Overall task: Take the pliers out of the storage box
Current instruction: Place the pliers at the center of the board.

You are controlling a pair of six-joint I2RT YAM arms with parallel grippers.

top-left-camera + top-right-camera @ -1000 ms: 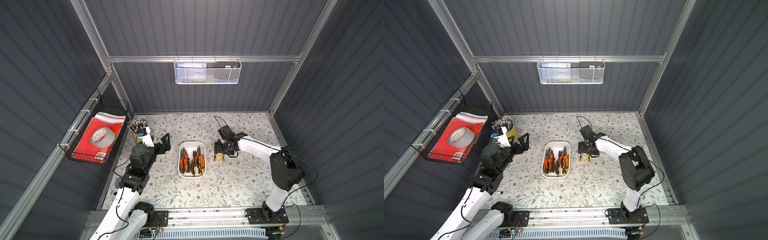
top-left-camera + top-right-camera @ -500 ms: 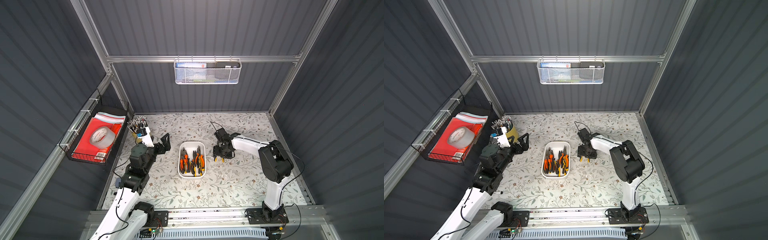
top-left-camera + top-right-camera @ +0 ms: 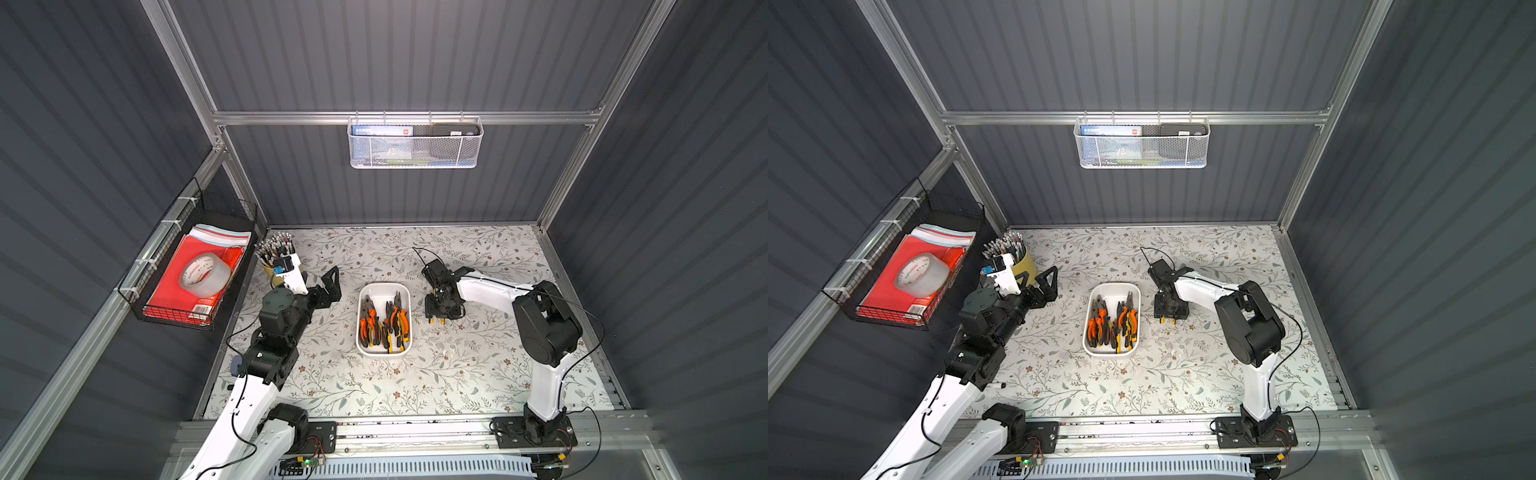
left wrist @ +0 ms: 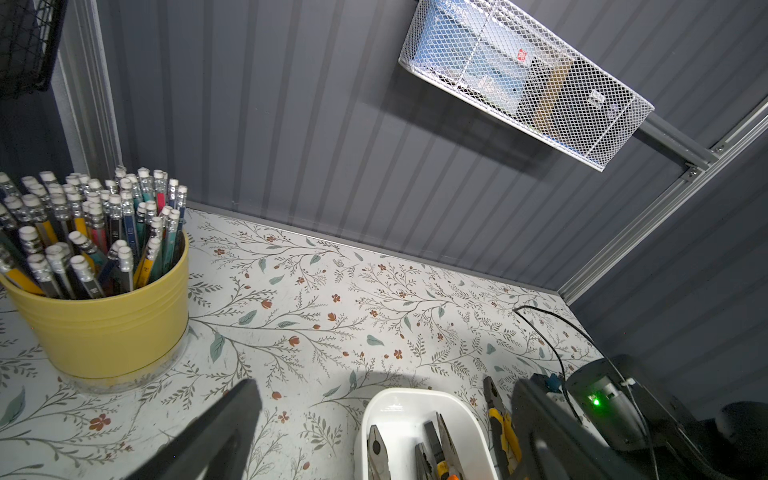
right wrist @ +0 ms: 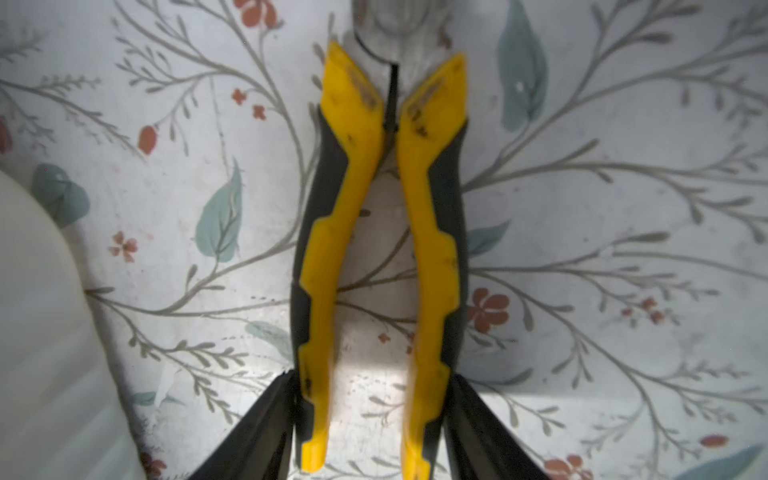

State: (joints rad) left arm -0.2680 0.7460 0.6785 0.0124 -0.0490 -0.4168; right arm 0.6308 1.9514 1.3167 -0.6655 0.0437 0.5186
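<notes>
Seen in both top views: storage box point(image 3: 384, 289) point(image 3: 1115, 289) mid-mat, most of the pliers point(image 3: 384, 322) point(image 3: 1113, 324) lying inside with handles toward 6 o'clock; right gripper point(image 3: 437, 316) down at the mat point(image 3: 478, 374) at 3 o'clock of the box, near its wall; left gripper point(image 3: 332, 286) at 9 o'clock, spread wide and empty, apart from the box. Could clip the box wall on any sideways swing from so close. Seen from the left wrist: wide-set fingers point(image 4: 220, 432) framing the box end, with one yellow-handled pliers point(image 4: 498, 419) flat on the mat just outside the wall, already out. Risks a tangle of arms if sent in for another tool while the right one sits there. Seen from the right wrist: pincer narrowed onto the yellow-handled pliers, one finger point(image 5: 266, 419) against each outer handle side, right at the handle ends; cannot tell how firm. Gripped so far from the heavy head, likely to droop or swivel on a lift; squeezed harder, likely to snap the spread handles together and loosen the hold; released crooked, could nudge the tool back against the white wall close beside.
</notes>
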